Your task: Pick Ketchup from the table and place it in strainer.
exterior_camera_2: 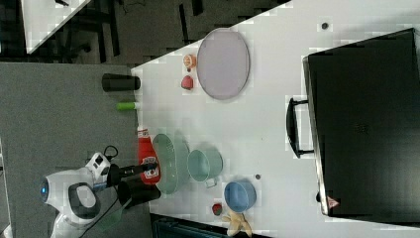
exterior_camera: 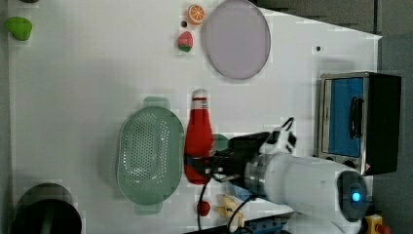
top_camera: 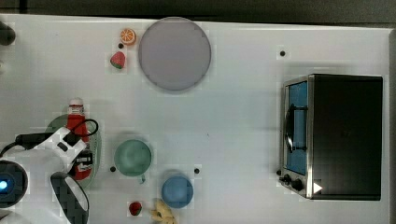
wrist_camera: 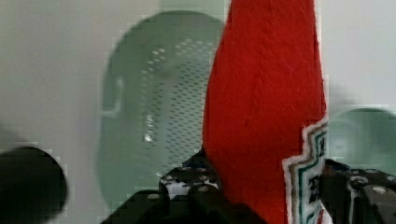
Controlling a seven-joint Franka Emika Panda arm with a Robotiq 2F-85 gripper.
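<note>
The Ketchup point(top_camera: 76, 122), a red squeeze bottle with a white cap, lies level in the air with my gripper point(top_camera: 81, 158) shut on its labelled lower half. In the top view it overlaps the pale green strainer point(top_camera: 96, 154). In the left view the Ketchup point(exterior_camera: 198, 136) runs along the left view's right side of the strainer point(exterior_camera: 146, 156), whose perforated bottom is bare. The wrist view has the Ketchup point(wrist_camera: 266, 102) between my fingers point(wrist_camera: 189, 179), with the strainer point(wrist_camera: 159, 93) behind it. The right view puts the Ketchup point(exterior_camera_2: 147, 156) beside the strainer point(exterior_camera_2: 166, 163).
A green cup point(top_camera: 133, 157) and a blue cup point(top_camera: 177, 190) stand near the strainer. A grey plate point(top_camera: 174, 53), a strawberry toy point(top_camera: 118, 59) and an orange slice point(top_camera: 128, 36) lie further off. A toaster oven point(top_camera: 334, 135) stands at the top view's right. A dark cylinder point(exterior_camera: 46, 214) stands by the strainer's end.
</note>
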